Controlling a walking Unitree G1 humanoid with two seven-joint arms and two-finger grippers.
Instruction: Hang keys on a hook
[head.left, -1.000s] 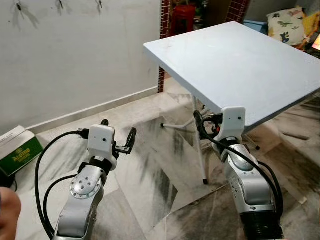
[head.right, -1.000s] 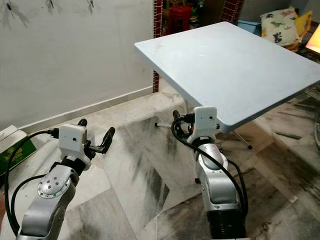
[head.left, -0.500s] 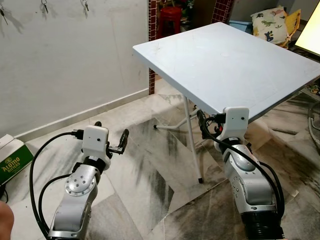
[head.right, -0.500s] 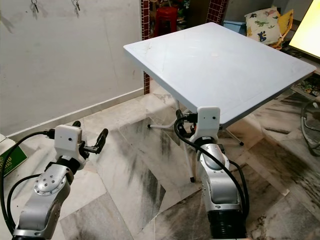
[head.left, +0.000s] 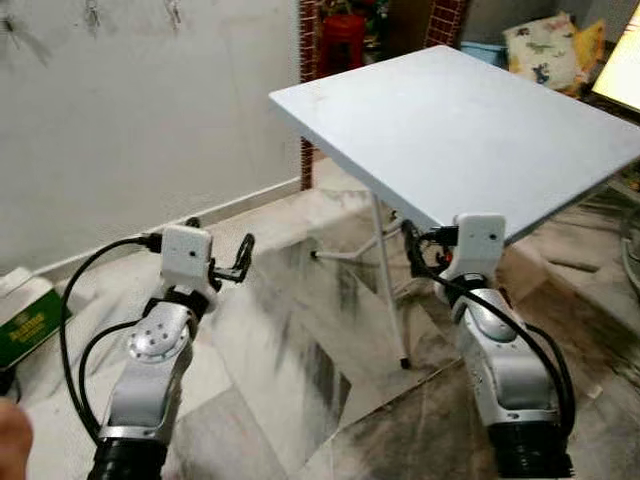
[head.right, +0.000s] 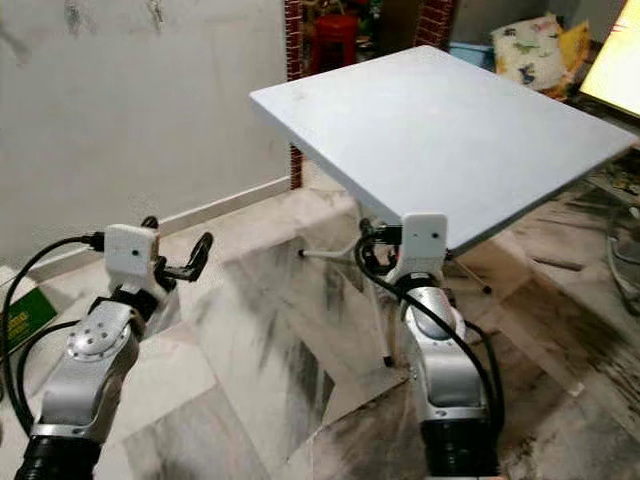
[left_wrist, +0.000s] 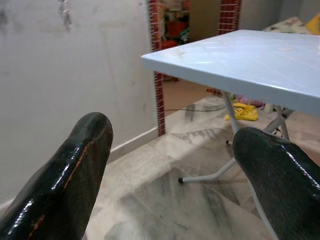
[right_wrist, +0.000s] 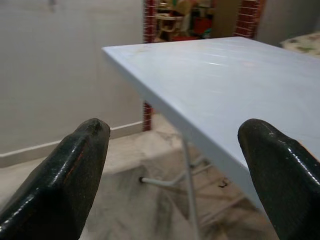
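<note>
A: What takes up most of the scene?

B: A marble floor (head.left: 300, 350) and a pale wall (head.left: 150, 110), with a white folding bench (head.right: 440, 130) standing on thin metal legs, its top bare.

A: And the arms?

B: Both are raised in front of the body. The left gripper (head.left: 243, 258) is held out over the floor, pointing toward the wall and the bench's near corner. The right gripper (right_wrist: 175, 175) sits a little higher than the bench's front edge, aimed across the top of it.

A: How do the fingers stand?

B: On both sides the fingers are spread wide with nothing between them; the wrist views show the left fingers (left_wrist: 65, 170) and the right fingers (right_wrist: 70, 165) well apart.

A: Where are the keys?

B: Small dark things hang high on the wall, blurred: the hooks (head.left: 92, 14), some perhaps with keys on them, though I cannot tell. They are well apart from both grippers.

A: Anything else?

B: A green box (head.left: 30, 320) lies on the floor by the wall, and a patterned cushion (head.left: 540, 45) sits beyond the bench.
</note>
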